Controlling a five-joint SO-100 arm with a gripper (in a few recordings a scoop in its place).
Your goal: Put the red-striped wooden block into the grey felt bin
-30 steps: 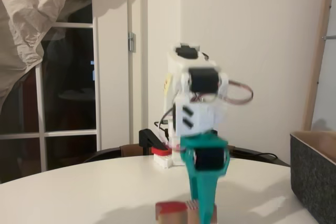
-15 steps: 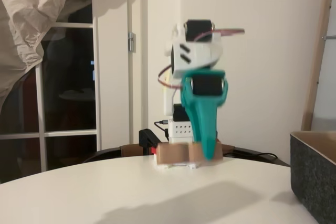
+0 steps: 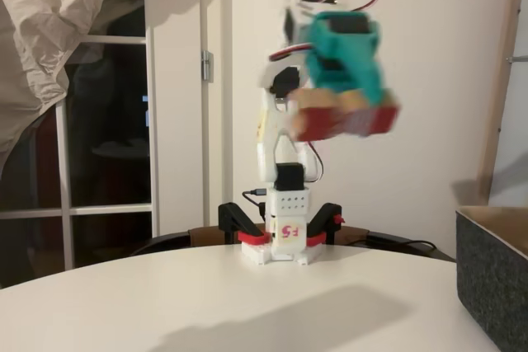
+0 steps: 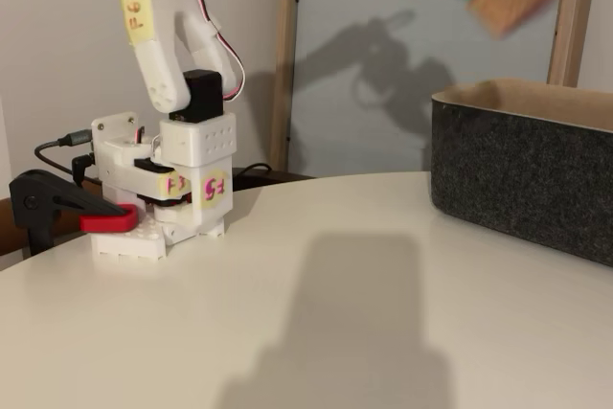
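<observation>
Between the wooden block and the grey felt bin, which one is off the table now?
The wooden block: the teal fingers hold it high in the air, while the grey felt bin stands on the table.

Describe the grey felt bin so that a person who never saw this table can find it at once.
Look at the round white table and follow it to its right side in both fixed views. There stands the large boxy bin of dark speckled grey felt, with thick straight walls and a tan inner face. Nothing else on the table is soft; the robot base is hard plastic.
</observation>
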